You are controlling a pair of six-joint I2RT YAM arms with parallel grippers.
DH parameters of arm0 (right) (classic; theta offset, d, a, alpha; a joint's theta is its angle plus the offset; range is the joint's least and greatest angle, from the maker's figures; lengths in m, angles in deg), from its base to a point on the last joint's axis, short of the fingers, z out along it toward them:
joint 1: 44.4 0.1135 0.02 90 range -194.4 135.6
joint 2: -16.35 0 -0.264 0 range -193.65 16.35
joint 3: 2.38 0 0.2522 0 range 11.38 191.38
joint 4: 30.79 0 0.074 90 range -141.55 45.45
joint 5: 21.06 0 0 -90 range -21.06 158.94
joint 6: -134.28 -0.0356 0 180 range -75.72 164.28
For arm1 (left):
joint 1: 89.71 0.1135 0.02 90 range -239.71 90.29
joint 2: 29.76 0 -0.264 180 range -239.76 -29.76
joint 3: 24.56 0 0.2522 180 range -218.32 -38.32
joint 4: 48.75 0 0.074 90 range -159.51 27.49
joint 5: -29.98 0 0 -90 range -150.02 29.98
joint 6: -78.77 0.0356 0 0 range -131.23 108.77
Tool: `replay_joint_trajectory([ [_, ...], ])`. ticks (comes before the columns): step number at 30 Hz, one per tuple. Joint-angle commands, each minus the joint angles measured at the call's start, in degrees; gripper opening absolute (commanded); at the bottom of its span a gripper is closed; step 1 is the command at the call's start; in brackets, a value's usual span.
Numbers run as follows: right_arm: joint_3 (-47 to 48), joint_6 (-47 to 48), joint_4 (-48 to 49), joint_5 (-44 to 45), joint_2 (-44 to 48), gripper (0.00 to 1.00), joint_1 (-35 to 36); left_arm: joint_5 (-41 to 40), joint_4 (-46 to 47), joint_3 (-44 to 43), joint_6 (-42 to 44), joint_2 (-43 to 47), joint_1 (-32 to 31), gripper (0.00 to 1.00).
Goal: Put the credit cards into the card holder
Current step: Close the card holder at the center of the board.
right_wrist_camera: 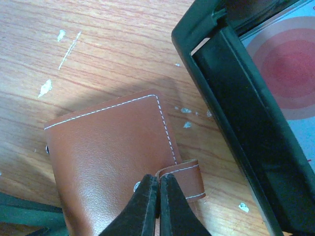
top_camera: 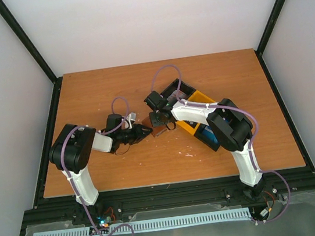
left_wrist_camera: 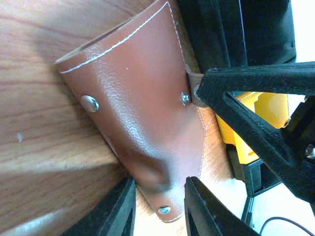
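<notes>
The brown leather card holder (right_wrist_camera: 108, 152) lies folded on the wooden table between the two arms (top_camera: 159, 131). My left gripper (left_wrist_camera: 160, 189) clamps its narrow lower end, one finger on each side, and the leather bulges between them. My right gripper (right_wrist_camera: 158, 179) is shut on the free end of the snap tab (right_wrist_camera: 189, 179), which stands lifted off the cover. In the left wrist view the right gripper's black fingers (left_wrist_camera: 246, 88) meet the tab beside a snap stud. A credit card with red rings (right_wrist_camera: 290, 73) lies in the black bin.
A black bin (right_wrist_camera: 231, 108) stands just right of the card holder, with a yellow bin (top_camera: 197, 125) alongside it under the right arm. White paint flecks (right_wrist_camera: 45, 87) mark the table. Black frame rails border the table.
</notes>
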Motion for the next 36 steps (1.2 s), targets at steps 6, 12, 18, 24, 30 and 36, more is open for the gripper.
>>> replay_joint_trajectory([
  [6, 1.39, 2.18, -0.21, -2.34, -1.01, 0.03, 0.46, -15.86, -18.66, 4.77, 0.82, -8.12, 1.03, 0.31],
  [12, 1.74, 3.27, -0.72, -3.12, -1.77, 0.03, 0.55, -15.38, -18.40, 4.42, 0.96, -8.40, 1.03, 0.31],
  [18, 2.26, 3.42, -1.02, -3.57, -2.35, 0.04, 0.64, -15.34, -18.31, 4.41, 0.86, -8.60, 1.04, 0.31],
  [24, 2.65, 3.64, -1.65, -3.69, -2.70, 0.09, 0.72, -15.33, -18.13, 4.42, 0.83, -8.87, 1.03, 0.31],
  [30, 2.22, 3.34, -0.59, -4.72, -2.10, 0.12, 0.72, -15.29, -18.13, 4.49, 0.82, -8.81, 0.99, 0.31],
  [36, 1.81, 2.99, 0.00, -4.84, -1.63, 0.20, 0.72, -15.34, -18.09, 4.50, 0.91, -8.95, 1.03, 0.31],
])
